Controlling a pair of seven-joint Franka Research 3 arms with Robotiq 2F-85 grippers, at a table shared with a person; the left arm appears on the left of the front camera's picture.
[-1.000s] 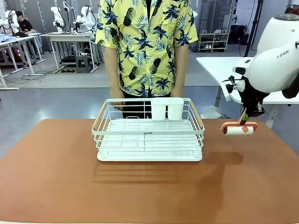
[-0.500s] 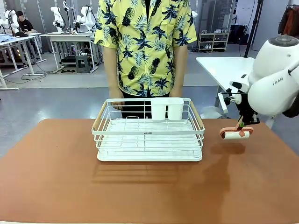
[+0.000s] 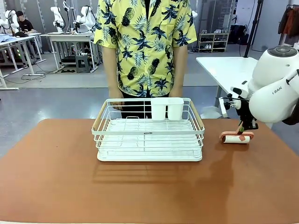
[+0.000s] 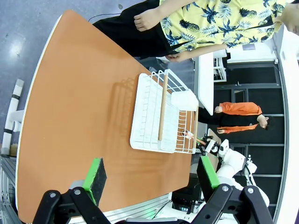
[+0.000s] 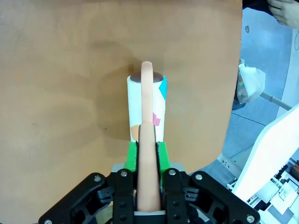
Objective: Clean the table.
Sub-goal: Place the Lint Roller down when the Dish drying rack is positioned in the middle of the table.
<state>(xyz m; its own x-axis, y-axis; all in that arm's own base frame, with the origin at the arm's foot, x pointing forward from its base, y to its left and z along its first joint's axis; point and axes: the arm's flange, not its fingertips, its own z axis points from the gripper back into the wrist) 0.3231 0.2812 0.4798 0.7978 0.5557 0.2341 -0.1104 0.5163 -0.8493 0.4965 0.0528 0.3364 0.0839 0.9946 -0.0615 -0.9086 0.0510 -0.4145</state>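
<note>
Now the right hand is clamped on the peach handle of a lint roller, its green pads pressing the handle from both sides, so the white sticky roll lies flat on the orange desk. Probably it is held this way so the roll can be pushed over the surface and collect dust. The roller sits near the desk's far right edge, to the right of the white wire rack, which stands in the middle in front of the person. The desk lies directly under the right hand, touching the roll. The left hand hangs high above the desk, its fingers well apart and holding nothing.
</note>
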